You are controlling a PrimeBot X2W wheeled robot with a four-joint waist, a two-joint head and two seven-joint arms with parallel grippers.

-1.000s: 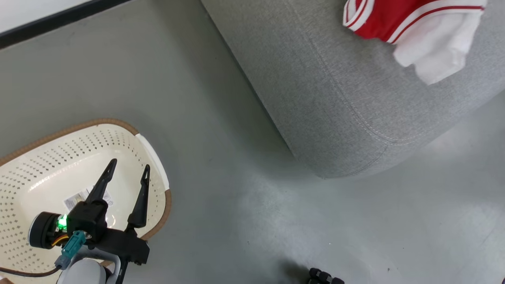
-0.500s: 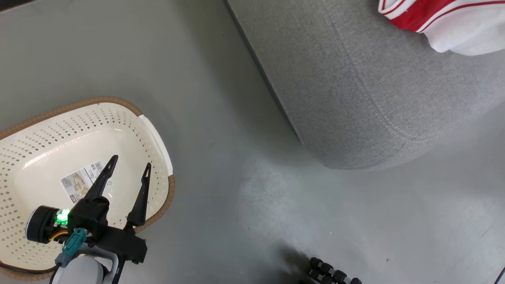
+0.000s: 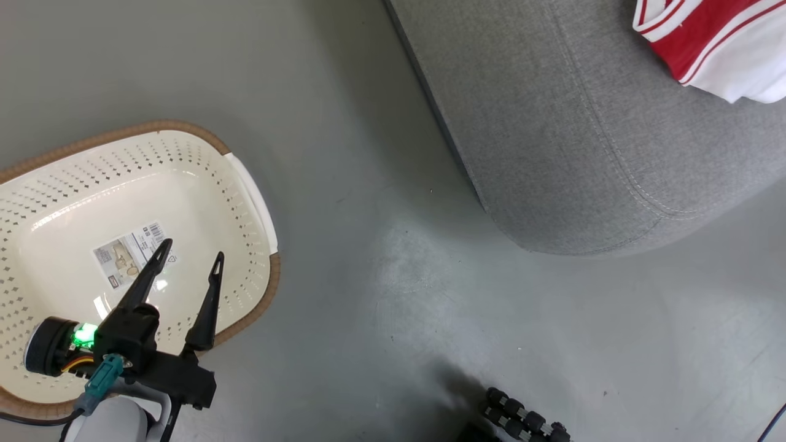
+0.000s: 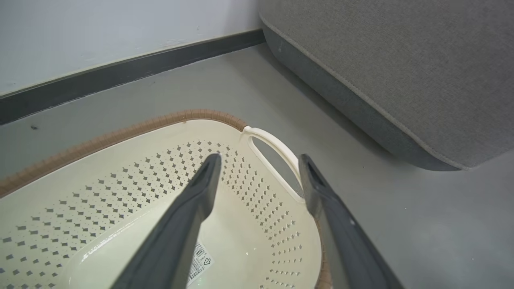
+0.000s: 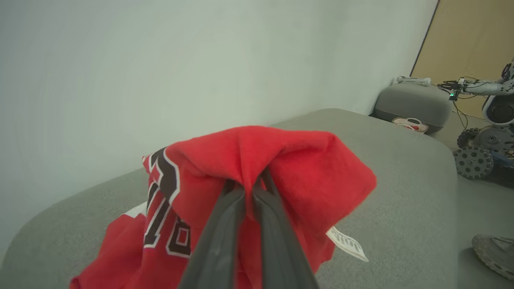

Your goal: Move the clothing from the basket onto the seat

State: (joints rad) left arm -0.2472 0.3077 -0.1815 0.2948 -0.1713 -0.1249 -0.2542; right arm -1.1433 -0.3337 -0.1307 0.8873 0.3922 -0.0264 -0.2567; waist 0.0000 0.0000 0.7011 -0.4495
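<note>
The clothing (image 5: 257,160), red fabric with black-and-white outlined numerals, is bunched over the tips of the right hand (image 5: 249,182), whose two dark fingers are pressed together on a fold of it. The rest of the cloth hangs down and to the left over the grey seat (image 5: 401,160), with a white tag (image 5: 347,243) sticking out on the right. In the head view, red cloth with white stripes lies on the seat's top at the far right. The seat's rounded corner juts toward the near side, and past it to the left is the grey floor (image 3: 368,307). On that floor, well apart from the seat at the near left, stands the basket (image 3: 252,190); its cream perforated wall, brown rim and white handle face the seat, and a label sticker (image 3: 126,258) shows on its bottom. The left hand (image 3: 190,250) hangs above the basket's right half with its fingers spread apart, gripping nothing. A pale wall (image 5: 120,60) rises behind the seat.
</note>
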